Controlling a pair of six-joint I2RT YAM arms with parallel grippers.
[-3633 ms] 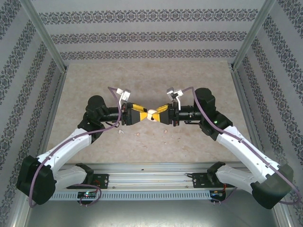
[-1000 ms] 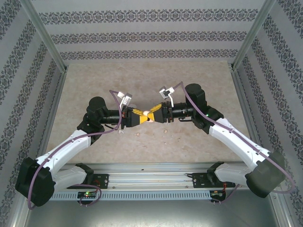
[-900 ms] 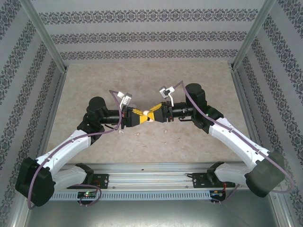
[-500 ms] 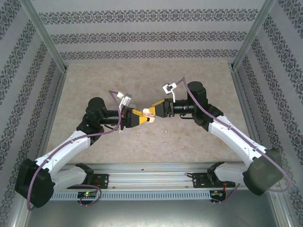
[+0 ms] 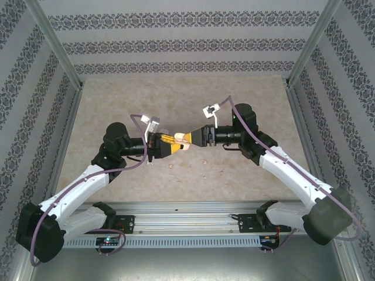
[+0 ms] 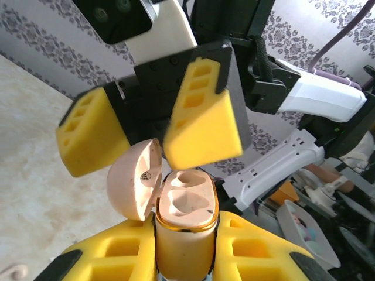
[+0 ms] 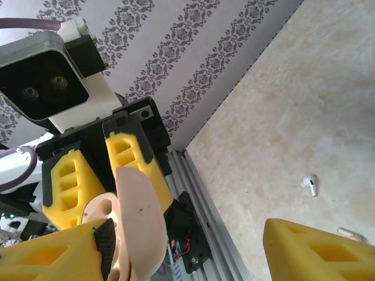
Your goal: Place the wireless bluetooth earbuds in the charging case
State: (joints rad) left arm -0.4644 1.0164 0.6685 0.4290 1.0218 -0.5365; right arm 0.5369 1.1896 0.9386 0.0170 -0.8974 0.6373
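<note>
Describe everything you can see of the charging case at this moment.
The charging case is a glossy, pale cream plastic pebble with a gold-looking band round its mouth. Its hinged lid is swung open sideways, showing two empty moulded wells. The left hand clamps its body between yellow pads, above the table; the right hand hovers open by the lid.

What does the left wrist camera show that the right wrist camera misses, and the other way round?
Left wrist camera: it looks straight into the open charging case, which has nothing inside it, and at the right gripper facing it with jaws apart.

Right wrist camera: an earbud lying on the table, and what looks like a second earbud near the picture's edge.

Both: the case's lid standing open, and the left gripper shut on the case.
</note>
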